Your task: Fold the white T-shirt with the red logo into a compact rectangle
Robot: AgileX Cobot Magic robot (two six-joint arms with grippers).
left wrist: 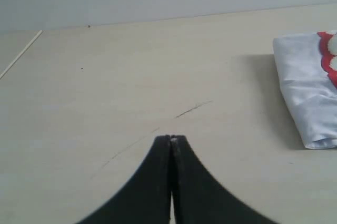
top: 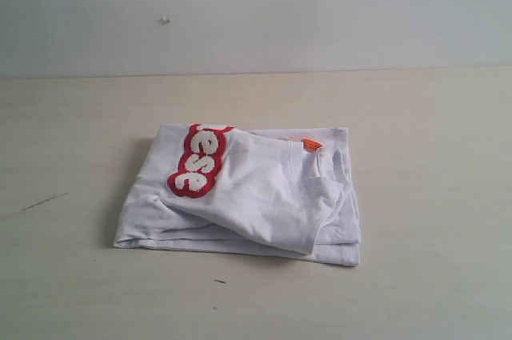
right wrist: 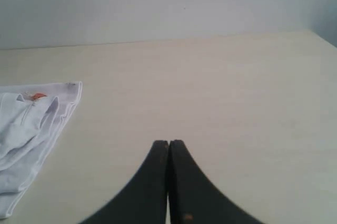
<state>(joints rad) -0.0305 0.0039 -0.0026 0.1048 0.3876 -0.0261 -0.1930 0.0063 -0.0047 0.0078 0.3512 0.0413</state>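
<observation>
White T-shirt [top: 256,196] lies folded, rumpled; red logo [top: 200,162] on top.

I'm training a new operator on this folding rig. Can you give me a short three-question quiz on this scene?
1. True or false: the left gripper is shut on the white T-shirt.
2. Where does the red logo show? A) on the folded shirt's top layer B) hidden underneath C) nowhere
3. What colour is the small neck tag?
Key: 1 false, it is shut on nothing and is apart from the shirt. 2 A. 3 orange.
</observation>
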